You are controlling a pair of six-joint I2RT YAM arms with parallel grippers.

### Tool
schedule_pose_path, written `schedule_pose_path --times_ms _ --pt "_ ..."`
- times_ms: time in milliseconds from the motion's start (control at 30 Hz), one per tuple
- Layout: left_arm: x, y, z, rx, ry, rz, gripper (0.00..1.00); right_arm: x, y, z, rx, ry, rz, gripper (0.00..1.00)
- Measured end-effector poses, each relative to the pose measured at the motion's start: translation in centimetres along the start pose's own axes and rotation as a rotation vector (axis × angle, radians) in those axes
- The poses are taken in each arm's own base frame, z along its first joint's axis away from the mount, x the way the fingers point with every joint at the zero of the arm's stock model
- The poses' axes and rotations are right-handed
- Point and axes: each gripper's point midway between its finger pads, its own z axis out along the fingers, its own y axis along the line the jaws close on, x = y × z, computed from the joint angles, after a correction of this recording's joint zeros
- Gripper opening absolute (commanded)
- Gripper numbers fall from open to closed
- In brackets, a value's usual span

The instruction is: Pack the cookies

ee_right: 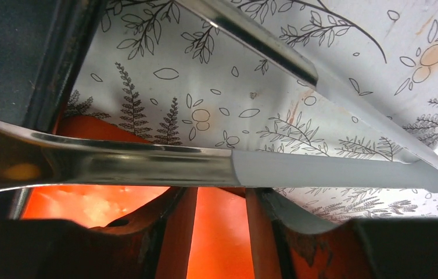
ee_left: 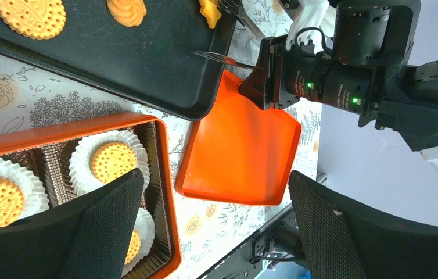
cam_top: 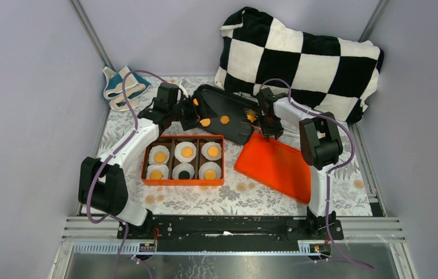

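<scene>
Several orange cookies (cam_top: 225,120) lie on a black baking tray (cam_top: 237,131) at the back middle; the left wrist view shows them as a round one (ee_left: 31,16), a swirl and a star. An orange box (cam_top: 183,182) holds white paper cups with cookies (cam_top: 186,152) in them. My left gripper (cam_top: 190,116) hangs open at the tray's left end, over the box and the table, with nothing between its fingers (ee_left: 106,226). At the tray's right end my right gripper (cam_top: 267,123) is closing on metal tongs (ee_right: 275,168), whose tips (ee_left: 216,56) reach over the tray's rim.
An orange lid (cam_top: 275,165) lies flat to the right of the box, under the right gripper. A black-and-white checked cushion (cam_top: 304,58) fills the back right. A teal and cream cloth (cam_top: 118,87) lies at the back left. Grey walls close both sides.
</scene>
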Motion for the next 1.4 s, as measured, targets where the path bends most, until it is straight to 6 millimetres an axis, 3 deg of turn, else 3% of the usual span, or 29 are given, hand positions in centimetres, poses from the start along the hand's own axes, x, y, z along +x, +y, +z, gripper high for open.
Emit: schedule_pose_path --times_ms 233,300,533,800,967,1167,1400 --pt "0.6 -0.3 0.3 0.005 0.012 0.007 0.97 0.5 0.9 0.0 -0.134 0.033 -0.031 0.07" --pt "0.8 -0.4 0.3 0.006 0.016 0.009 0.97 1.0 1.3 -0.2 -0.164 0.045 -0.046 0.02" --pt "1.2 -0.8 0.5 0.009 0.023 0.011 0.97 2.5 3.0 -0.7 -0.257 0.042 -0.030 0.00" --pt "1.9 -1.3 1.2 0.005 0.033 0.030 0.98 3.6 2.6 -1.4 -0.242 0.018 0.023 0.00" --pt "2.0 -1.3 2.4 -0.006 0.037 0.039 0.98 2.9 1.6 -4.7 -0.228 -0.057 0.039 0.00" --pt "1.9 0.5 7.1 -0.033 0.078 0.026 0.98 1.7 0.5 -9.1 -0.215 -0.171 0.053 0.00" --pt "3.2 2.3 13.7 -0.031 0.183 0.052 0.96 0.1 0.6 -11.6 -0.249 -0.269 0.073 0.00"
